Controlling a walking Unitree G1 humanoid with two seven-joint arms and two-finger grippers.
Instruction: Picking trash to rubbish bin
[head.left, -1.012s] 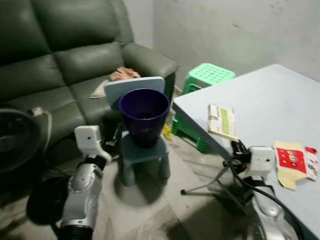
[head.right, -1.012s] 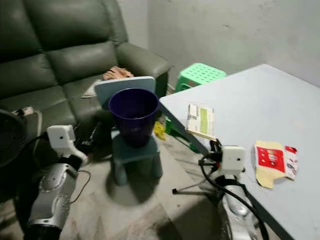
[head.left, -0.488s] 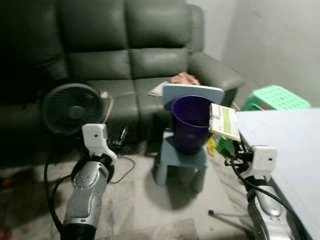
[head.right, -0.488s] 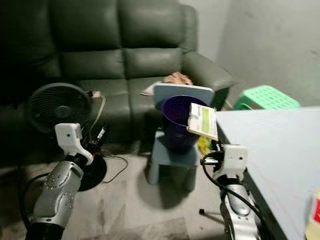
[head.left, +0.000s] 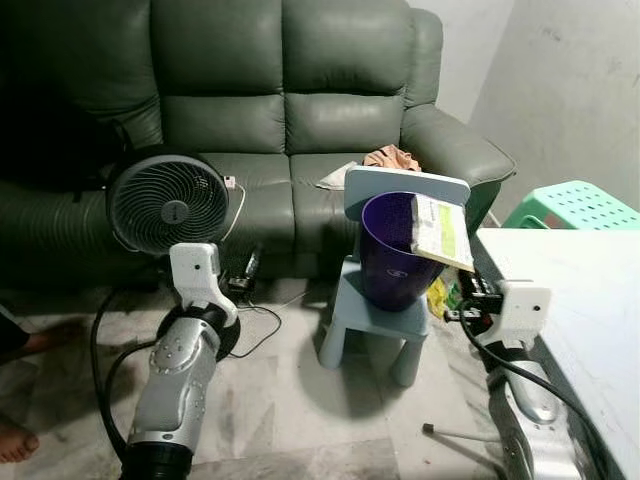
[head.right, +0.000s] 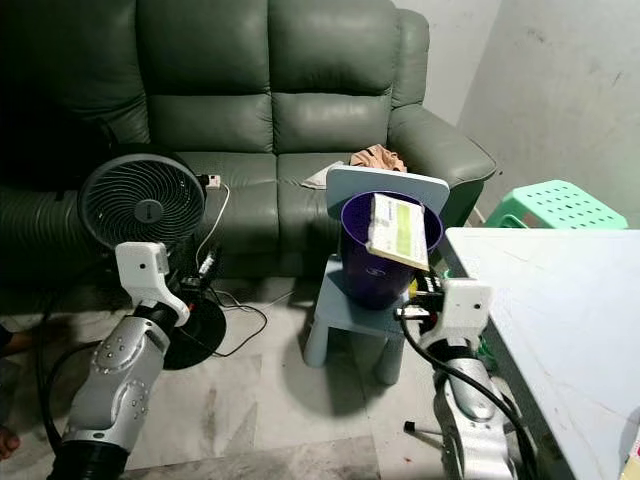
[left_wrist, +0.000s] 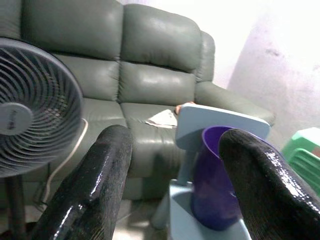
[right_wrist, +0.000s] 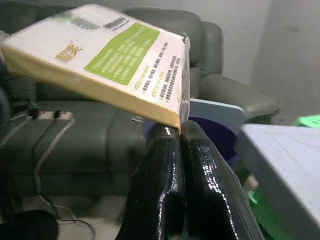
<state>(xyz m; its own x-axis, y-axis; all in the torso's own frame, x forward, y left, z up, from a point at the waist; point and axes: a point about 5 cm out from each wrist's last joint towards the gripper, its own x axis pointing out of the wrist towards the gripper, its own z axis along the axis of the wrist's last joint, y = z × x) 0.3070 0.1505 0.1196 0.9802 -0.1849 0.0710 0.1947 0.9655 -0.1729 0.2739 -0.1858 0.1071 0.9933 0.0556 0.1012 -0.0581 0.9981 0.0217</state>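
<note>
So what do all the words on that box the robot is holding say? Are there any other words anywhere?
Flat carton, pinched by the right gripper: lines of print on its green patch and white face, too small and blurred to read.
Small gold emblem and dark label on the same carton: blurred, unreadable.
Purple bin: a faint mark on its side, too small to read.
Fan: a round hub badge, no letters readable.

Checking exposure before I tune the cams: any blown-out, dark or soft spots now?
Left wrist view: wall blown out white, fingers close and soft. Right wrist view: box slightly blurred, floor corner dark. Eye views: sharp; sofa left side and the floor by the fan in deep shadow.
</note>
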